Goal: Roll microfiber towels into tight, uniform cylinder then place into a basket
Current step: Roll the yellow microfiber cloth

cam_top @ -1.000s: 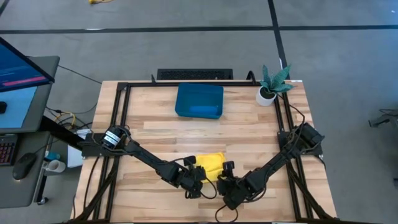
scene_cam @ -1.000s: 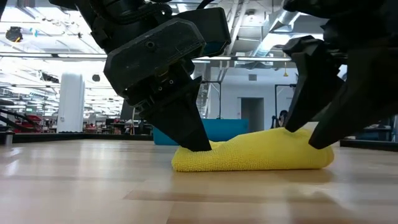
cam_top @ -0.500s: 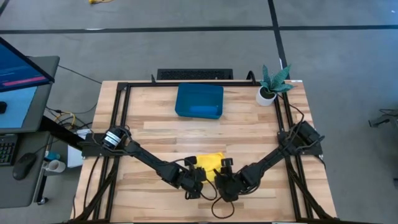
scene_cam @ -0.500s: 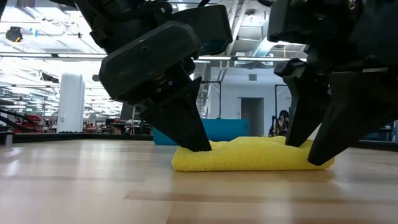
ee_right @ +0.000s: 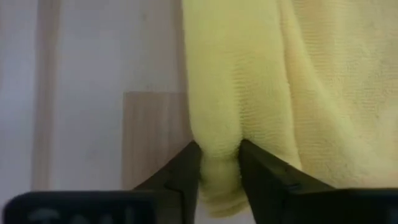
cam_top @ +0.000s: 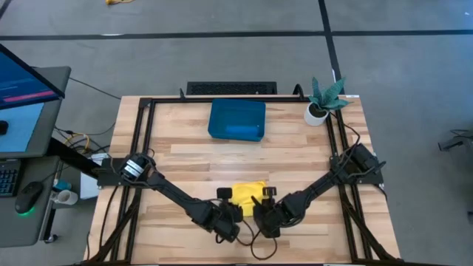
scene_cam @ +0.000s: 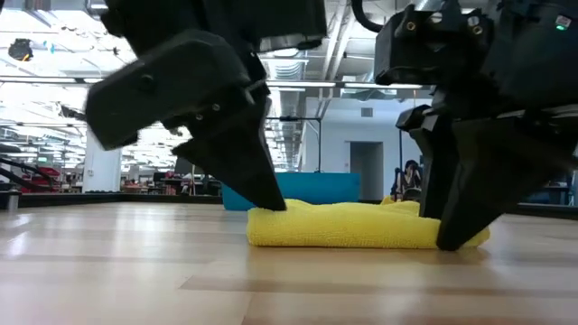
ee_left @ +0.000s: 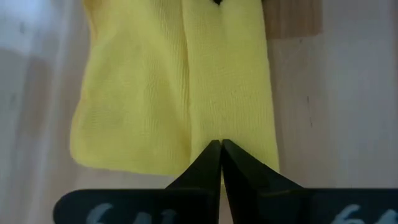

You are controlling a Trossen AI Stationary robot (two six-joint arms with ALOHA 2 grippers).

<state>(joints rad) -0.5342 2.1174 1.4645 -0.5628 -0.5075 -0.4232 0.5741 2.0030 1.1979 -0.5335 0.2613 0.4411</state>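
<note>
The yellow microfiber towel point(cam_top: 250, 194) lies folded in a low, thick bundle point(scene_cam: 361, 226) on the wooden table near its front edge. My left gripper point(scene_cam: 271, 200) is shut, its tips on the bundle's left end. My right gripper point(scene_cam: 452, 236) is closing on the bundle's right end. The dark teal basket point(cam_top: 236, 112) stands at the far middle of the table. A blue rolled towel point(cam_top: 242, 131) lies inside it along its near wall. My left gripper sets its shut fingertips point(ee_left: 221, 146) on top of the towel close to its left end point(ee_left: 205, 134), slanting down from the near left. Whether any cloth is caught between the tips I cannot tell. The towel lies on the table. My right gripper has a thick rolled edge of the towel point(ee_right: 219, 146) between its two closing fingers, at the bundle's right end. The fingers point(scene_cam: 461, 217) point steeply down from above, their tips at the table. The cloth bulges between them, and the towel rests on the table.
A small white pot with a green plant point(cam_top: 321, 103) stands at the far right corner. A black frame point(cam_top: 145, 148) runs along the table's edges. Bare wood lies between the towel and the basket. A desk with a monitor point(cam_top: 22, 89) is off to the left.
My right gripper has gone down and toward the table's left onto the towel's right end, and its fingers are closing on the cloth. My left gripper has tipped and rolled, its body rising while its shut tips stay at the towel's left end. The towel has stayed in place.
</note>
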